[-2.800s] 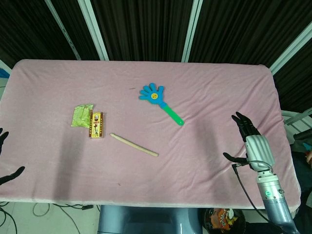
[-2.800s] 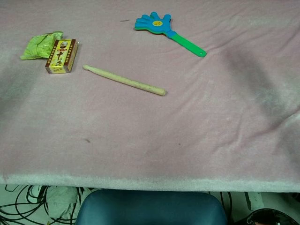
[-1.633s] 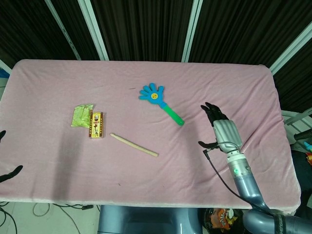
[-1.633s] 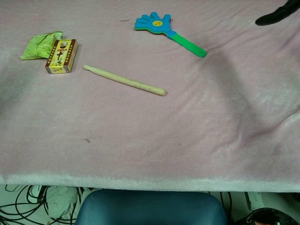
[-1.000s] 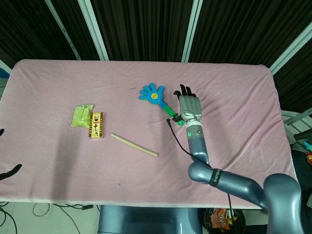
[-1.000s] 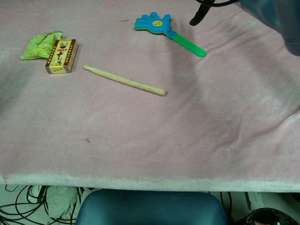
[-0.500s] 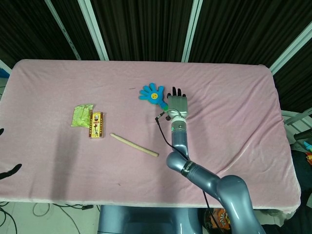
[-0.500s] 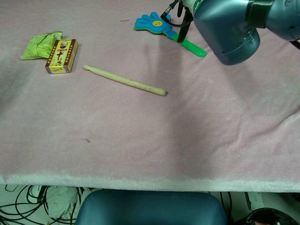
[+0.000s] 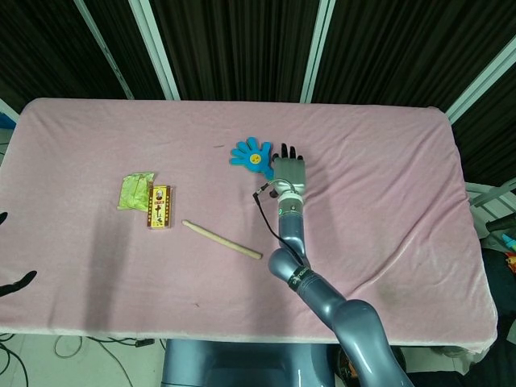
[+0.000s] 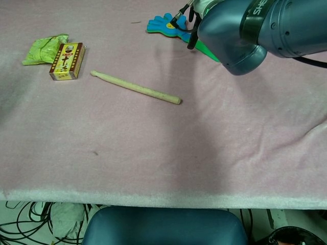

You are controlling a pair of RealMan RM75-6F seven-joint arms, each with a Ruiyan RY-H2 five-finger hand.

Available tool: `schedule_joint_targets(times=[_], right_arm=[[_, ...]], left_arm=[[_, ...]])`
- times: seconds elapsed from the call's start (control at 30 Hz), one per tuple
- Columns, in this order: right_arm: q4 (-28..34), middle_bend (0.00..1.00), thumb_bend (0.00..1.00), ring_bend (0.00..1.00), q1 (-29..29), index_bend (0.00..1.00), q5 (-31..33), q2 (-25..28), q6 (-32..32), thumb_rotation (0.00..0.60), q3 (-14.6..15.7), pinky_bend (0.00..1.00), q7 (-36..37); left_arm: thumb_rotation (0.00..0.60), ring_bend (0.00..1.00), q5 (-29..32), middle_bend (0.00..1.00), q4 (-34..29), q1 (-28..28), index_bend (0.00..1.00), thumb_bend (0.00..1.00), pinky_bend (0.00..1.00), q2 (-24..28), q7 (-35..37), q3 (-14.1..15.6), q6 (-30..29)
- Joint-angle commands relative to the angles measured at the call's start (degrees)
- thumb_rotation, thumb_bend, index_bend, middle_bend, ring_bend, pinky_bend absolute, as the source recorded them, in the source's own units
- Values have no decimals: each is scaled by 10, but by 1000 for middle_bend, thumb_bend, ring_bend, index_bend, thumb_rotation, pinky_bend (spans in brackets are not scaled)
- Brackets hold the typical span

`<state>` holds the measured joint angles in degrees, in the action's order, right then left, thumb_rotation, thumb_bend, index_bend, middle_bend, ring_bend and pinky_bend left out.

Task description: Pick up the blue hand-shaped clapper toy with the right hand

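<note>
Right hand [image 9: 289, 171] sits over the green handle of the blue clapper toy [image 9: 251, 156], which lies on the pink cloth [image 9: 387, 161]; whether its fingers grasp cannot be told. Left hand [image 9: 12, 282] at the table edge, fingers apart, holding nothing. Arm casing reads "SHE"; box [image 10: 66, 60] print is illegible.

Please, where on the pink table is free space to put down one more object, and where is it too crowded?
Free: the wide bare cloth right of the right robot hand, and the near strip in front of the wooden stick. Crowded: around the blue clapper toy, where that hand is, and at the left, where the yellow box and the green wrapper lie together.
</note>
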<state>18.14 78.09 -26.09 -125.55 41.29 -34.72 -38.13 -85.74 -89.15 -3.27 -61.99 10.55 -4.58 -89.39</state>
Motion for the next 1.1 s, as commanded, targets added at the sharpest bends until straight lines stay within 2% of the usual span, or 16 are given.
schedule_joint_targets(times=[0.03, 0.8, 0.9, 1.1], right_arm=[[-12, 67, 144, 0, -3, 263, -8, -7, -8, 600, -6, 205, 5], [-53, 71, 167, 0, -44, 251, -56, -1, -18, 600, -29, 205, -33], [-58, 94, 200, 3, -48, 281, -58, 1, -22, 600, -33, 205, -41], [-63, 164, 249, 9, -54, 444, -62, 2, -30, 600, -39, 205, -45]], left_arm=[[600, 0, 1, 0, 0, 0, 0, 0, 0, 0, -1, -1, 0], [600, 0, 2, 0, 1, 2, 0, 0, 0, -1, -1, -3, -5], [600, 0, 4, 0, 0, 2, 0, 0, 0, 0, 0, -3, -4], [600, 0, 5, 0, 0, 1, 0, 0, 0, 0, 0, -3, -2]])
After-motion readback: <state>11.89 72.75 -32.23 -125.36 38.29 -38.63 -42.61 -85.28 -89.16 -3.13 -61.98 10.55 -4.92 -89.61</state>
